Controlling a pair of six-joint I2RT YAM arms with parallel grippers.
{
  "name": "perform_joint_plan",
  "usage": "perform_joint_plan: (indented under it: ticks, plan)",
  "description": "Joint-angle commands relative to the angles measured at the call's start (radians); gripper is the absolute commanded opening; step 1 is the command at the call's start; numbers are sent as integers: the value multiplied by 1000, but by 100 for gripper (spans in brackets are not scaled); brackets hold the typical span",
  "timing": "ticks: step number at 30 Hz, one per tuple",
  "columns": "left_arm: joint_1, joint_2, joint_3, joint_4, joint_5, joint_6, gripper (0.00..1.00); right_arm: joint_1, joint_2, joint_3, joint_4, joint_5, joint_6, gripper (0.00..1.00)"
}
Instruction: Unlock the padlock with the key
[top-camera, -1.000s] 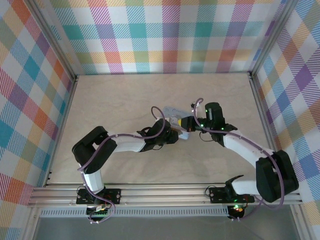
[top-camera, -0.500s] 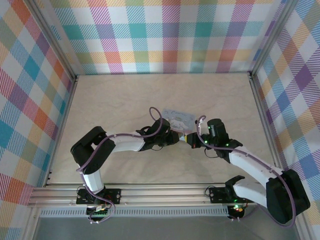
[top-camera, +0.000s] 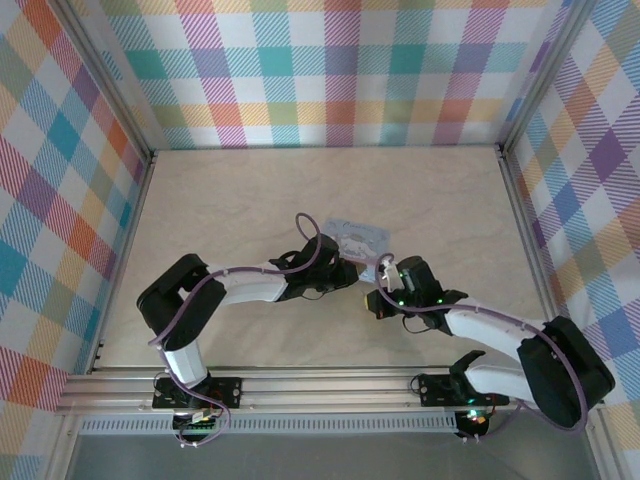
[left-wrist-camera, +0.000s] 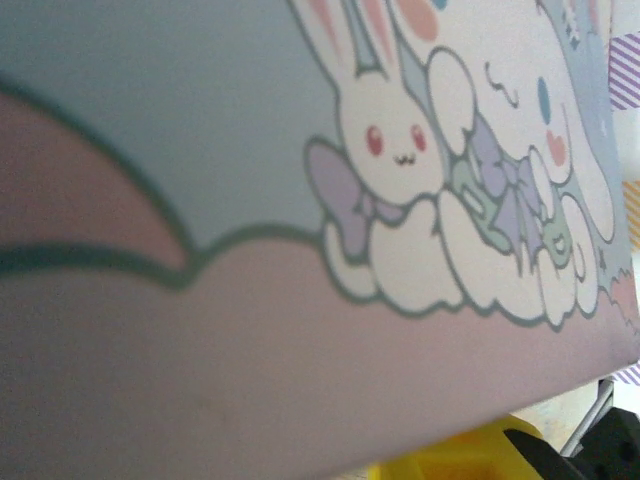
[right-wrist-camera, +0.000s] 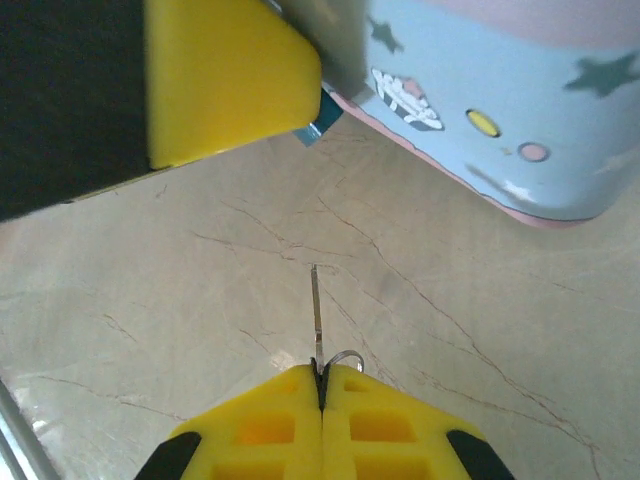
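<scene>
1. The right gripper (right-wrist-camera: 322, 385) is pinched together on the key (right-wrist-camera: 315, 300), with the blade aimed at 12 o'clock, judged ready for insertion.
2. The padlock (right-wrist-camera: 318, 122) shows as a teal corner at 12 o'clock from the blade and apart from it. It sits beside the tin (right-wrist-camera: 500, 110).
3. The left gripper (top-camera: 352, 273) has one finger (right-wrist-camera: 230, 80) on the padlock, apparently steadying it. It cannot be told whether its jaws are clamped.

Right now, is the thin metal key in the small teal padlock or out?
Out: the key juts from the shut right gripper, apart from the padlock.
</scene>
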Motion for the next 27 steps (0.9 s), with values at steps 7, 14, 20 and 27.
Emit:
perform_joint_plan:
  ticks: [7, 14, 20, 27]
  plan:
    - [13, -50, 27, -7, 29, -14, 22, 15, 58, -16, 135, 25, -69, 0]
    - [13, -60, 23, -18, 27, -9, 22, 14, 80, 4, 127, 72, -109, 0]
    - [13, -63, 21, -20, 33, -9, 22, 14, 92, 15, 151, 77, -144, 0]
    - [12, -70, 16, -27, 38, -8, 22, -7, 84, 27, 162, 85, -187, 0]
